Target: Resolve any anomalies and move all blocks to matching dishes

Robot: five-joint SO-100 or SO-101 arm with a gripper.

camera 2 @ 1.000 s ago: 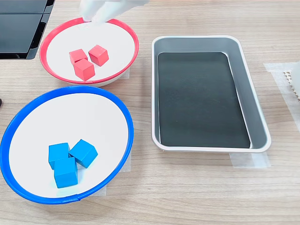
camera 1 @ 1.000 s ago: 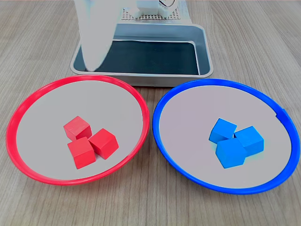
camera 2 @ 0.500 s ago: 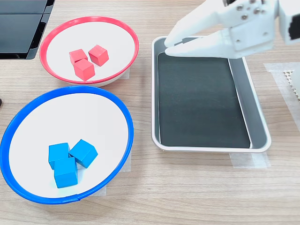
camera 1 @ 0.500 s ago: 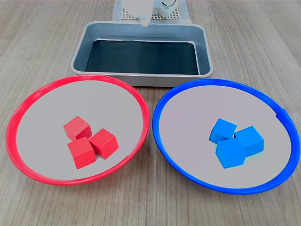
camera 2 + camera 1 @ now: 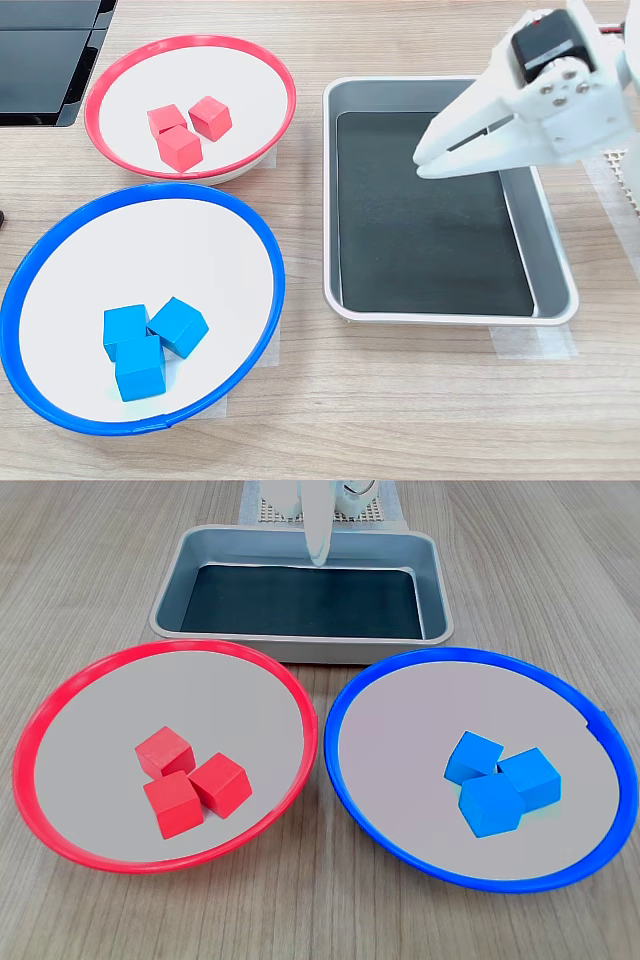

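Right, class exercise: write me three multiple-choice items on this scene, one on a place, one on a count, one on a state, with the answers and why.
1. Where do the blue blocks lie?
A. in the metal tray
B. in the blue-rimmed dish
C. on the bare table

2. How many red blocks are in the red-rimmed dish?
A. one
B. two
C. three

3. What is in the grey metal tray?
A. nothing
B. one blue block
C. a stack of red blocks

Answers:
1 B, all three sit together inside the blue-rimmed dish.
2 C, three cubes cluster near its middle in both exterior views.
3 A, its dark bottom is bare; the gripper hangs above it, fingers holding nothing.
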